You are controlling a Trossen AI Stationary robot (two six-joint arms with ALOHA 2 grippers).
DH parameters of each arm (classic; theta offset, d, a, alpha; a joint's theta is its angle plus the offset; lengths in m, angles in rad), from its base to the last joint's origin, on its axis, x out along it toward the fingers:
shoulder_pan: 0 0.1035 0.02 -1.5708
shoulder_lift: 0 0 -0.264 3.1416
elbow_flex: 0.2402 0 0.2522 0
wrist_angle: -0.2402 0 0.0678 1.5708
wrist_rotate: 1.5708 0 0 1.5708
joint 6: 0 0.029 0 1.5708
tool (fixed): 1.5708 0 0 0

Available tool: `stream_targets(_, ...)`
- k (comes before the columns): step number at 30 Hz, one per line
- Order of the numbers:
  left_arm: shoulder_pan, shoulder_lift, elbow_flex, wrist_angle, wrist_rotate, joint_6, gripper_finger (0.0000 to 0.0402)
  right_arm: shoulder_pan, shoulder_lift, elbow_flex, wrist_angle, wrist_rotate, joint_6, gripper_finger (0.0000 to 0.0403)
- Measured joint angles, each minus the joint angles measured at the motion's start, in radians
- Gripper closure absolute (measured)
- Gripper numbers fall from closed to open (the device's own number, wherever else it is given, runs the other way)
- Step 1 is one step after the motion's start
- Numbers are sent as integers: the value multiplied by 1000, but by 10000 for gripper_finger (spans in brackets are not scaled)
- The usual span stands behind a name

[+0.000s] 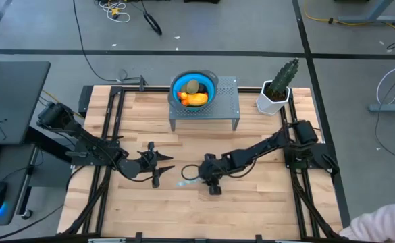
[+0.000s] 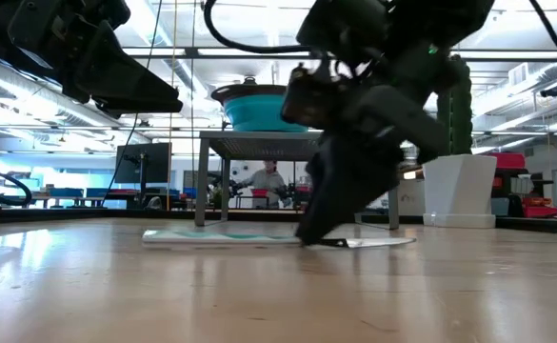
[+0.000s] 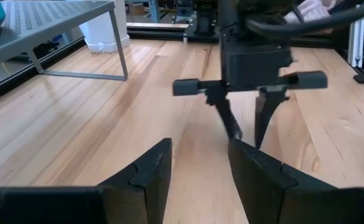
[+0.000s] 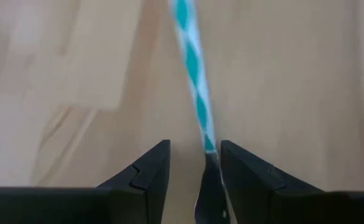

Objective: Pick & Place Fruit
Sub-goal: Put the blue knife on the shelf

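The fruit lies in a blue bowl on a grey perforated stand at the far middle of the table: a yellow-orange oblong, an olive-brown oval and a dark ball show. My right gripper is open and points down at mid-table. Its fingers straddle one end of the slim white-and-blue stick, which lies flat on the wood. My left gripper is open, hangs above the table just left of it and faces it. My right gripper stands from above with one finger on either side of the stick's near end, fingertips down at the table. That end runs close beside one finger. I cannot tell whether the finger touches it.
A green cactus in a white pot stands at the far right corner, beside the stand. Bare wood lies in front of the stand and toward the near edge. A person's light sleeve shows at the near right corner.
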Motion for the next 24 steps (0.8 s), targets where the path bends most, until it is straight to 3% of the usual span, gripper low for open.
stream_targets(5, 0, 0, 0, 0, 0, 0, 233, 22, -36, 0, -130, -1, -34, 254)
stream_targets(13, 0, 0, 0, 0, 8, 0, 233, 56, -89, -6, -271, 109, -73, 254)
stream_targets(18, 0, 0, 0, -2, 11, 0, 233, 81, -129, -5, -124, 247, -75, 254)
stream_targets(22, 0, 0, 0, -2, 11, 0, 233, 109, -107, -1, 117, 278, -102, 254)
stream_targets(24, 0, 0, 0, 0, 13, 0, 233, 127, -85, -2, 150, 281, -116, 254)
